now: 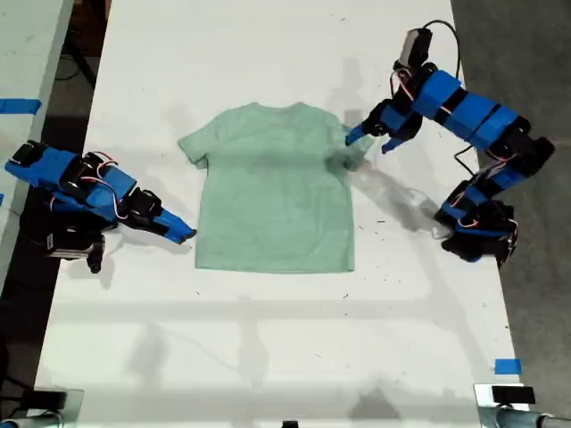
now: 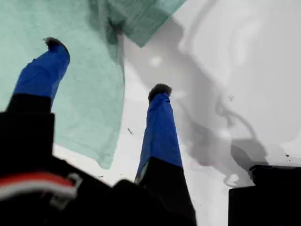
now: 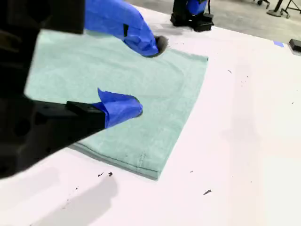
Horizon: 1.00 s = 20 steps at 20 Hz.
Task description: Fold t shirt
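White tabletop (image 1: 268, 357), long and plain, fills the middle of the exterior view. Dark floor runs along both its sides, and a second pale surface shows at the frame's left edge.

**Item: t shirt (image 1: 277, 192).** Count: one. Pale mint green, short sleeves, round neck.
- It lies flat at the centre of the frame, neck toward the top and hem toward the bottom.
- The sleeve at the exterior view's left (image 1: 194, 145) is spread.
- The sleeve at the exterior view's right (image 1: 352, 156) looks slightly rumpled.
- No fold is visible.

**Item: arms, blue and black.** Count: two, one at each side of the exterior view.

**Item: first end effector (image 1: 368, 143).** On the arm at the exterior view's right.
- It hangs over the right-hand sleeve, in the upper right of the frame.
- Its own camera shows the jaws spread wide and holding nothing (image 2: 107, 66). One finger is over cloth, the other over bare tabletop.

**Item: second end effector (image 1: 178, 230).** On the arm at the exterior view's left.
- It is low, near the shirt's lower left hem corner.
- Its camera shows the jaws parted and empty (image 3: 148, 75), above the cloth by that corner.
- Neither fingertip touches the fabric.

**Item: blue tape marker (image 1: 507, 366).** Count: one on this tabletop, at lower right. A further strip (image 1: 18, 105) sits on the neighbouring surface.

**Step in hand (judged):** the approach to the first grasp, with folding not yet begun.

**Next move (judged):** each end effector needs to settle onto an edge and pinch a single layer cleanly. The cloth can then be lifted and carried across the body. The rumpled sleeve may bunch if caught carelessly.
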### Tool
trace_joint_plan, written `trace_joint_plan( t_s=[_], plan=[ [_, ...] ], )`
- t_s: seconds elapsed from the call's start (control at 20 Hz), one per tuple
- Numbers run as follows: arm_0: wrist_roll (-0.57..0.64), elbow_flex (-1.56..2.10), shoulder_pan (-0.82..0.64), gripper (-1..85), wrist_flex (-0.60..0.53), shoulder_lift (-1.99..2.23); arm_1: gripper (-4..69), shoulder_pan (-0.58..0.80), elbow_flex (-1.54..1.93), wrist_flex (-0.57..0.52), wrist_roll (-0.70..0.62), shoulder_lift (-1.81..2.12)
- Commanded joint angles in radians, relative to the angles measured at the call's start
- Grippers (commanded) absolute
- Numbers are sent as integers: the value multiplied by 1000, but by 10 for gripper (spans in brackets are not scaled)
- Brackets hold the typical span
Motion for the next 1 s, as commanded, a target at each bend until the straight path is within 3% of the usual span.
trace_joint_plan(
  t_s=[0.0,0.65,0.75,0.85,0.95],
  plan=[
    [-18,11,20,163,-11,8,348,84,-21,-107,-40,-66],
    [-52,11,46,157,20,8,324,86,212,-584,6,-304],
    [-55,11,48,157,21,8,215,86,222,-601,11,-304],
    [-55,11,48,159,23,8,49,86,216,-595,17,-304],
    [-55,11,44,160,25,8,15,87,202,-583,17,-308]
  ],
)
